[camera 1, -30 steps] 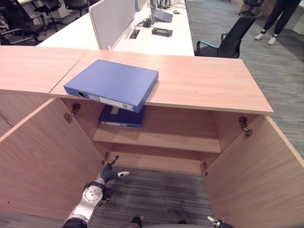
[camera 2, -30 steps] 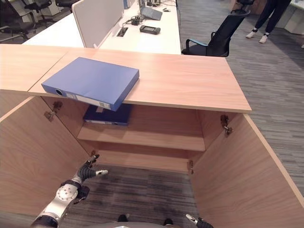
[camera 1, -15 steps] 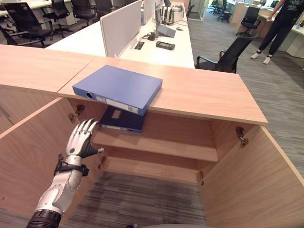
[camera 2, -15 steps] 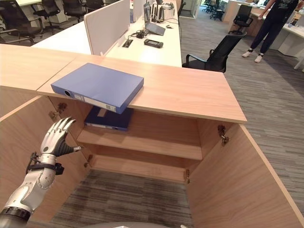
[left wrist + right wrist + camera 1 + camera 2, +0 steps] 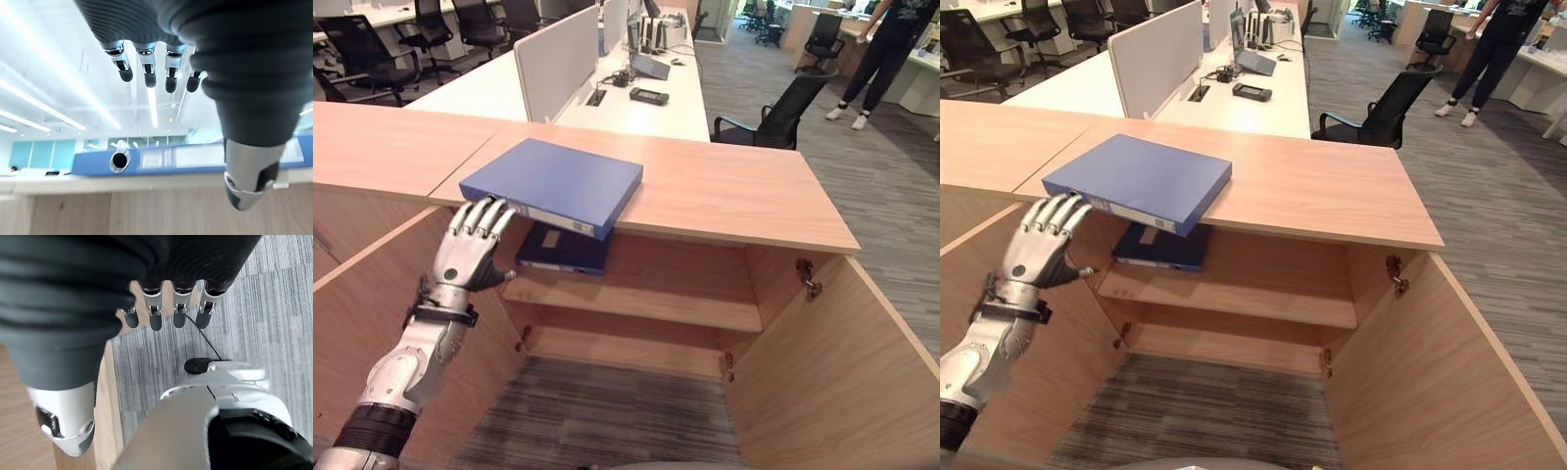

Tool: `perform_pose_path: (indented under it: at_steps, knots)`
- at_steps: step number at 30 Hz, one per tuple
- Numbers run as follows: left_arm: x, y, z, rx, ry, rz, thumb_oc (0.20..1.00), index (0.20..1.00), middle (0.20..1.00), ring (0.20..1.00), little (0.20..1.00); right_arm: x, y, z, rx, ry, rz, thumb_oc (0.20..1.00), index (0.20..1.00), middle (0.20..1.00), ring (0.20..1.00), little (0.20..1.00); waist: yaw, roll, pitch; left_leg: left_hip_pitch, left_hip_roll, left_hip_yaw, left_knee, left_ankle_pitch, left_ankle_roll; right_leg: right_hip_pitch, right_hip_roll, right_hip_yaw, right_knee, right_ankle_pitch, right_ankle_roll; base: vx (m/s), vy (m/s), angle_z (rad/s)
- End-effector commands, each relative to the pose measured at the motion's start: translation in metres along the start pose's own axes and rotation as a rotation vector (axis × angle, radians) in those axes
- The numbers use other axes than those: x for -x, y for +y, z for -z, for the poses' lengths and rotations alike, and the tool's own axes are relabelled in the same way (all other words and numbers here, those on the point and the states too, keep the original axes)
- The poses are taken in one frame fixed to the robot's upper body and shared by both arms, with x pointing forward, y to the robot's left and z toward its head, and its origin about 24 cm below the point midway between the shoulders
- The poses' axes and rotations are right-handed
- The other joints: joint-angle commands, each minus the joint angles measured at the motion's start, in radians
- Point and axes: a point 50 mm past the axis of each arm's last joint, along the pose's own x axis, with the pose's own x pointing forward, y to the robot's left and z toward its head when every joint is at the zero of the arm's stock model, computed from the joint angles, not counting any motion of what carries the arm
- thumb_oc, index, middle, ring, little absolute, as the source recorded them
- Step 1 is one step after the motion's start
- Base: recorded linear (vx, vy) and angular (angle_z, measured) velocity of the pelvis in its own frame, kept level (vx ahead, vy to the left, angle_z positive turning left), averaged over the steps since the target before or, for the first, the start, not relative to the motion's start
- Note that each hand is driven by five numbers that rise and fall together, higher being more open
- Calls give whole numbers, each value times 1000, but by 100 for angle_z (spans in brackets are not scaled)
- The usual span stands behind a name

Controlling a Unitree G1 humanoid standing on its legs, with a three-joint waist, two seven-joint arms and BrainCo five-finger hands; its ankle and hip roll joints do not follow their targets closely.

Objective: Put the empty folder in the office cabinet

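Left hand (image 5: 468,253): raised, fingers straight and spread, nothing grasped; fingertips at near spine corner of blue folder (image 5: 554,183), contact not confirmable. Folder flat on cabinet top (image 5: 724,191), near edge overhanging open compartment. Second blue folder (image 5: 563,250) on upper shelf (image 5: 646,294). Right hand (image 5: 161,308): fingers relaxed, empty, over carpet.

I read the scene as evenly and brightly lit from above; ceiling light strips (image 5: 29,100) run as long glaring streaks in the left wrist view, washing that background pale; the left hand (image 5: 161,58) there is dark against the glare and soft-edged, being very close. Head views are clear; the cabinet (image 5: 636,294) interior under the worktop (image 5: 724,186) sits in soft shade, darkest at the upper shelf. Right wrist view: the right hand (image 5: 166,303) is blurred near the lens; the floor (image 5: 274,308) beyond is sharper.
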Motion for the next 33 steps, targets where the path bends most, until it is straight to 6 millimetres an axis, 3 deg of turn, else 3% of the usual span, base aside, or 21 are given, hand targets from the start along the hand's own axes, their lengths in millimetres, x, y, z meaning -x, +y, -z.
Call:
perform_pose_path:
  at_steps: [1, 11, 33]
  knots:
    - [-33, 32, 1, -102, -79, -150, 1000, 1000, 1000, 1000, 1000, -5, 4, -26, 54, -57, -8, 1000, 1000, 1000, 1000, 1000, -8, 3, 32, 55, 42, -14, 13, -96, -50, 15, -57, 46, 15, -31, 104, 4, 5, -4]
    - [-50, 31, -6, -162, -141, -138, 1000, 1000, 1000, 1000, 1000, -4, -1, -31, 72, -71, 9, 1000, 1000, 1000, 1000, 1000, -21, 6, 31, 60, 40, -2, 13, -100, -49, 11, -57, 53, 15, -27, 109, -3, 6, -3]
    - [-77, 9, -13, -209, -142, -39, 1000, 1000, 1000, 1000, 1000, -4, -4, -36, 100, -71, 24, 1000, 1000, 1000, 1000, 1000, -54, 5, 33, 72, 35, 24, 13, -105, -43, 1, -60, 79, 16, -17, 116, -5, 5, -3]
